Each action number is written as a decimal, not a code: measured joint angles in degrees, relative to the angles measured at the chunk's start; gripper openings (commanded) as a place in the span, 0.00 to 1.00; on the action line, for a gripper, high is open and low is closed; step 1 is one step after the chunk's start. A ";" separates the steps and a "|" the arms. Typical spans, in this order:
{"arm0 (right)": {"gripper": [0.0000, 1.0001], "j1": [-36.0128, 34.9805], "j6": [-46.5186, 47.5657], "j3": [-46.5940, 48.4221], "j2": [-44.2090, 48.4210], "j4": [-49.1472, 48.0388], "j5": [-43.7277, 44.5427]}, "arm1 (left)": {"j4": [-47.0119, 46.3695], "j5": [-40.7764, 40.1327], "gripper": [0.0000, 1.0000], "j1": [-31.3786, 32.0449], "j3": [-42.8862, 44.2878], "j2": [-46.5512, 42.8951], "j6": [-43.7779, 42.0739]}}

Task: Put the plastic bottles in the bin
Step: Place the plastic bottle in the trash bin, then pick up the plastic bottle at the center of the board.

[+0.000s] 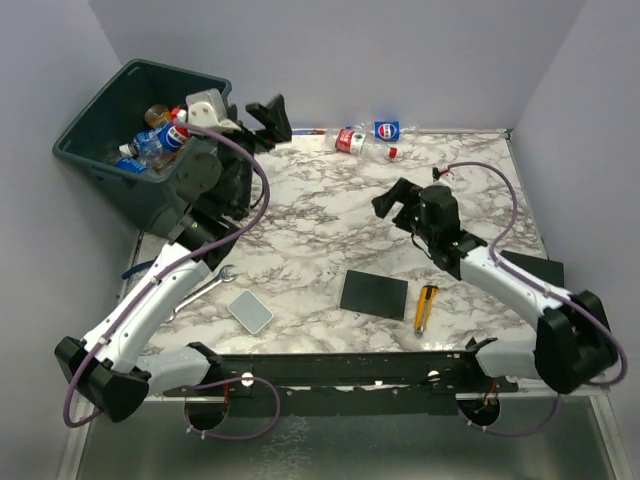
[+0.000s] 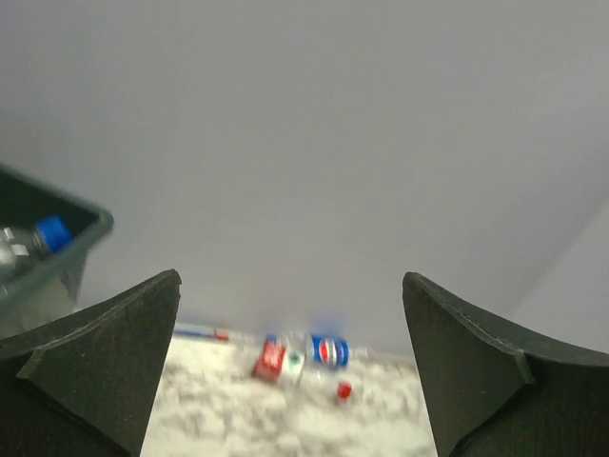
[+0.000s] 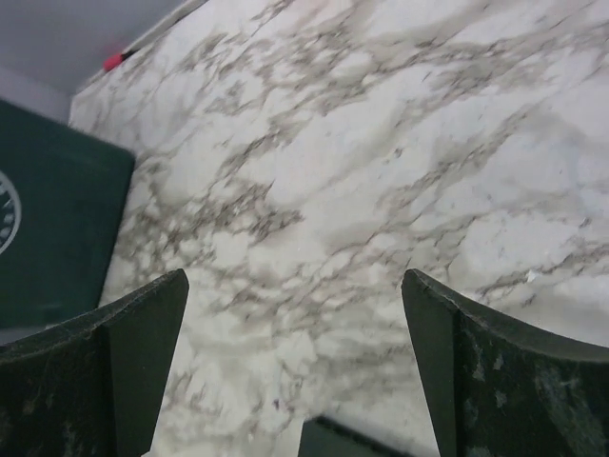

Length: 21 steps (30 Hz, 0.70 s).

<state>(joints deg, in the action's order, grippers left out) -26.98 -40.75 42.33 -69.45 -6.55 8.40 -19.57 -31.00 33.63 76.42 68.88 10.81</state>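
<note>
The dark grey-green bin point(image 1: 105, 160) stands at the far left and holds several crushed plastic bottles point(image 1: 160, 140). My left gripper point(image 1: 268, 118) hovers open and empty just right of the bin's rim. On the table at the far edge lie a red-labelled bottle point(image 1: 350, 140) and a blue-labelled bottle point(image 1: 387, 130). The left wrist view shows both, the red-labelled one point(image 2: 271, 359) and the blue-labelled one point(image 2: 330, 351), ahead of the open left gripper point(image 2: 292, 281), with the bin point(image 2: 57, 262) at left. My right gripper point(image 1: 395, 200) is open over bare marble mid-table, nothing between its fingers point(image 3: 143, 333).
A black square pad point(image 1: 374, 294) and a yellow utility knife point(image 1: 426, 307) lie near the front. A grey pad point(image 1: 250, 311) and a wrench point(image 1: 205, 288) sit at front left. The right wrist view shows the bin's side point(image 3: 57, 228) at left. Walls close the table's back and sides.
</note>
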 measured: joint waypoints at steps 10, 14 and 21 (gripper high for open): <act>0.96 14.73 -5.16 22.38 -31.12 -7.63 1.16 | 12.87 9.55 0.99 1.27 -29.86 -14.69 12.15; 0.94 19.10 -8.33 30.84 -41.35 -10.69 -1.77 | 13.75 9.53 0.99 1.29 -35.93 -19.19 14.45; 0.90 19.96 -16.83 39.08 -54.99 -15.17 -6.80 | 12.81 9.51 0.99 1.27 -40.04 -18.69 17.14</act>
<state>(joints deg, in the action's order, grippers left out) -7.03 -57.58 81.41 -124.44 -21.71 1.61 -6.76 -21.50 34.89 36.38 50.19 27.94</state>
